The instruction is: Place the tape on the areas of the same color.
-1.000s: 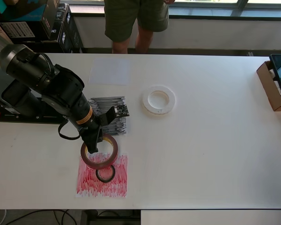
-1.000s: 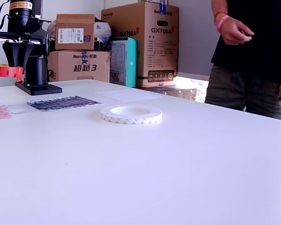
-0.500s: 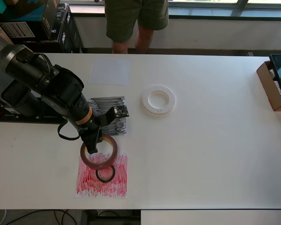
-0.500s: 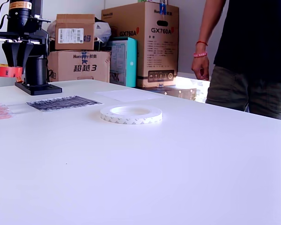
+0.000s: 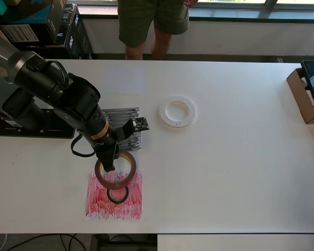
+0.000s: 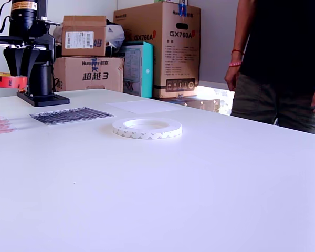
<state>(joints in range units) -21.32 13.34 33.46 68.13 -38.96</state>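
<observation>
In the overhead view my gripper is shut on the rim of the large dark-red tape roll and holds it over the top edge of the scribbled red patch. The small black roll lies on that red patch, just below the held roll. The scribbled black patch is partly hidden by my wrist. The wide white roll lies on bare table, right of the faint white sheet. In the exterior view the red roll hangs above the table at the left edge. The white roll lies mid-table.
A person stands at the table's far edge. An open cardboard box sits at the overhead view's right edge. My arm's black base and stacked cartons stand at the exterior view's left and back.
My gripper and the dark-red roll have shifted slightly right and toward the red patch in the overhead view. The person behind the table has moved.
</observation>
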